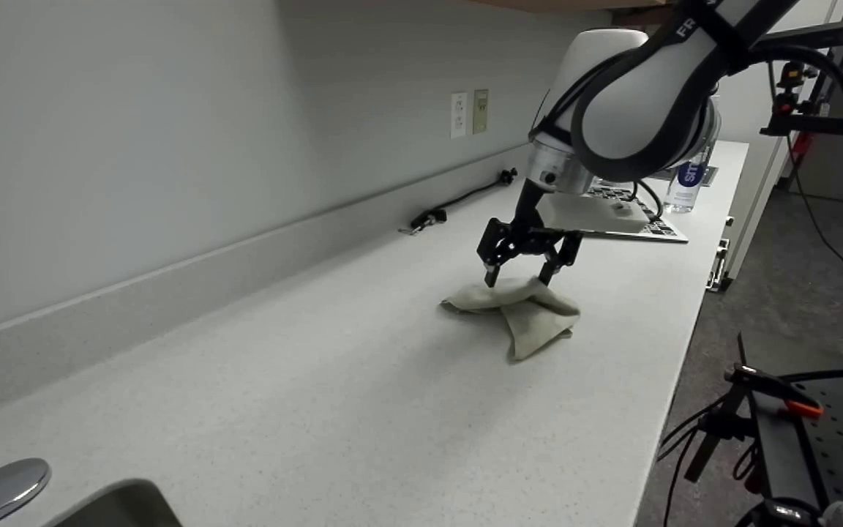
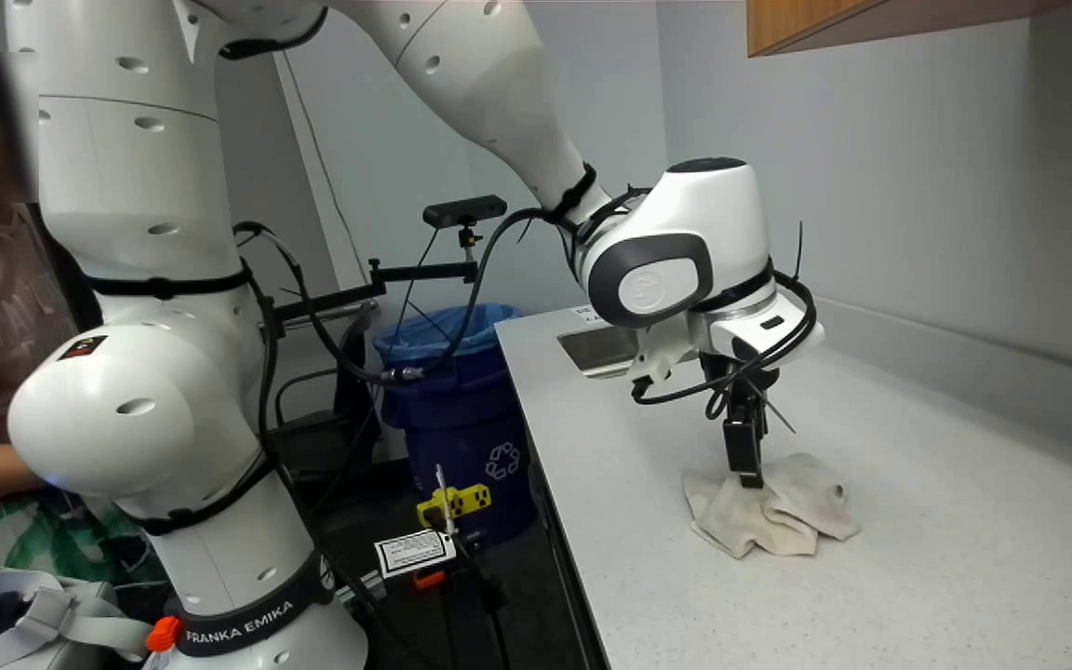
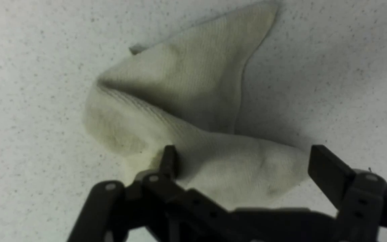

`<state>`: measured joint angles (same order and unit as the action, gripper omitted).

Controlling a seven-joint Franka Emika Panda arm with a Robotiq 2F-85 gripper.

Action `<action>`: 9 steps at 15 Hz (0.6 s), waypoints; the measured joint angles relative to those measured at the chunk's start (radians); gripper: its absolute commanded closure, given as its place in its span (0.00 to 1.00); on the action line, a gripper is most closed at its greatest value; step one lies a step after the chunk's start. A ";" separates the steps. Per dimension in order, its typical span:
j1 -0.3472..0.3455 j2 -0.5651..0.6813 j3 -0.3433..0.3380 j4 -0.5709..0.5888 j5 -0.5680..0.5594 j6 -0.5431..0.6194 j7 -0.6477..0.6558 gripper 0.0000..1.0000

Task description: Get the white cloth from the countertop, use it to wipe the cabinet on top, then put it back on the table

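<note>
Your countertop [image 1: 363, 410] runs thru both exterior views, pale w/ fine dark specks. Your arm [image 2: 462, 65] reaches out above it, last link angled down. The wood cab [image 2: 834, 23] shows only its underside & lower edge, well above the countertop. A blue recycling bin [image 2: 452, 414] w/ a blue liner [image 2: 415, 346] stands beside the countertop in an exterior view. The laptop [image 1: 667, 230] sits on the countertop, partly hidden behind your arm in an exterior view.

The cloth [image 1: 535, 316], off-white & rumpled, lies on the countertop right under your gripper [image 1: 519, 278]. Per the wrist view, a thick fold runs crosswise b/w the jaws, & a flap spreads from it toward the top of that view, ending in a pointed corner on the countertop.

FYI your gripper's jaws stand well apart, pointing down, w/ part of that fold in the gap. Of the two fingers [image 3: 329, 174], the one on the wrist view's R side is just past the cloth's edge; the one on its L side overlaps the cloth, tip at the fold. In an exterior view both tips reach the cloth's upper edge. Can't tell if either one touches fabric or hangs just above it.
</note>
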<state>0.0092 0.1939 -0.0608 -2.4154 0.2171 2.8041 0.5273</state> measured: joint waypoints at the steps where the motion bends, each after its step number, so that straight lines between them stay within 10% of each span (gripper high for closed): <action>1: 0.002 0.006 -0.017 0.000 -0.035 0.015 0.015 0.00; 9: 0.007 0.105 -0.071 0.000 -0.106 0.029 0.049 0.00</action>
<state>0.0157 0.2991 -0.1323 -2.4154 0.1112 2.8326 0.5762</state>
